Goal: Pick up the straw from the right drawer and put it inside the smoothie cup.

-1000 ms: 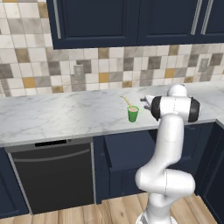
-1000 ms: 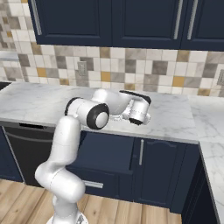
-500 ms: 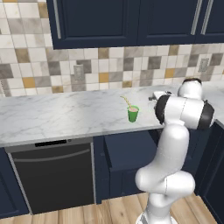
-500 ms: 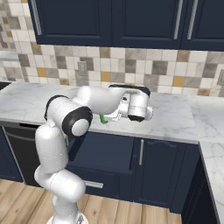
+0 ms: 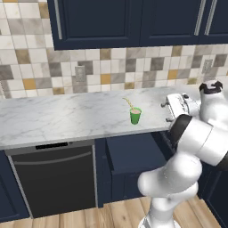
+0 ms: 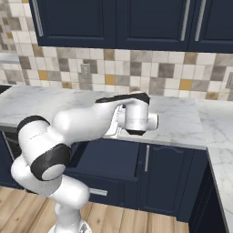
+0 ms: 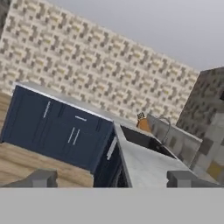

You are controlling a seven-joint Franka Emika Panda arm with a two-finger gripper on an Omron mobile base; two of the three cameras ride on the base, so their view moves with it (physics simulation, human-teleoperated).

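we have swung our wide-open, empty tool (image 5: pixel 165 112) away to the smoothie cup's (image 5: pixel 135 116) three o'clock; the straw (image 5: pixel 128 103) stands inside.

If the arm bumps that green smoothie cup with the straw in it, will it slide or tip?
Probably tip. The smoothie cup is small and tapers to a narrow base, standing free on the smooth marble counter. The straw leans out above the rim, so a nudge there would likely lever it over. It looks light.
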